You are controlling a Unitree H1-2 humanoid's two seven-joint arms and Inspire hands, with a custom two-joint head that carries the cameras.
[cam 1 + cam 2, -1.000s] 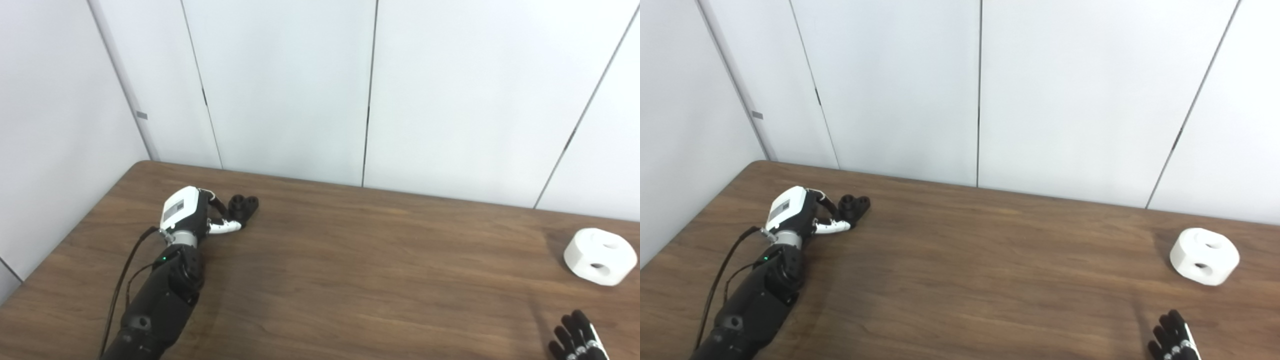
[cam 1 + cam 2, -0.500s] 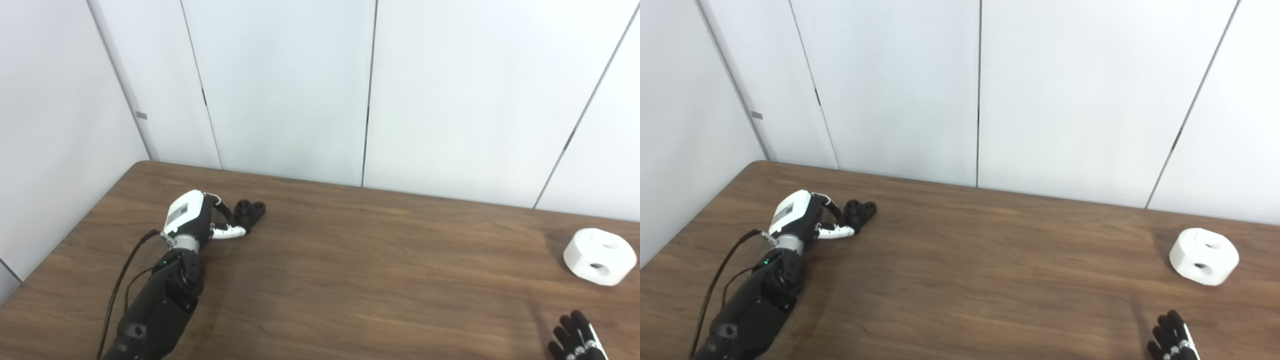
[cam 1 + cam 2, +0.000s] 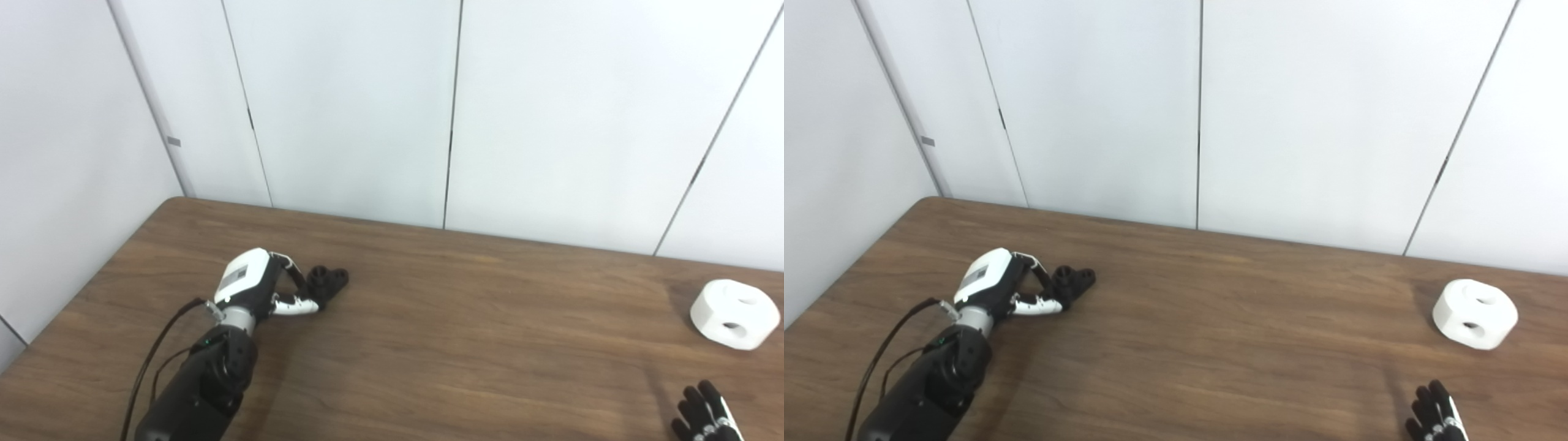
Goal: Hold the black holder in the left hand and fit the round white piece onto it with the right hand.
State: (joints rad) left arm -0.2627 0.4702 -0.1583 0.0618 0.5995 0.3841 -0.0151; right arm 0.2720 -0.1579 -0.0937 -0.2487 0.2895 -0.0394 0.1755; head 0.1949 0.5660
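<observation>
Black plastic, the black holder (image 3: 327, 280) sits at the left side of the bench (image 3: 429, 343), a small piece with two round sockets showing on top; whether it rests on the wood or is lifted just clear of it I cannot tell; the left hand (image 3: 260, 288) has it, its dark fingers (image 3: 298, 280) curled over the near end and its white thumb lying along the side nearest me, so the hand is closed on the holder; the white back of the hand faces up and the black forearm runs down to the bottom edge with a cable trailing beside it; well apart, far over at the right end of the bench, the round white piece (image 3: 735, 313) lies by itself, a thick disc with one hole in its top face and another in its side, touched by nothing; the right hand (image 3: 704, 416) shows only at the lower right corner, near the white piece but clear of it, its black fingers (image 3: 1433, 407) pointing up, a little apart and holding nothing; behind the bench stand pale wall panels (image 3: 343, 104) with dark seams between them.
</observation>
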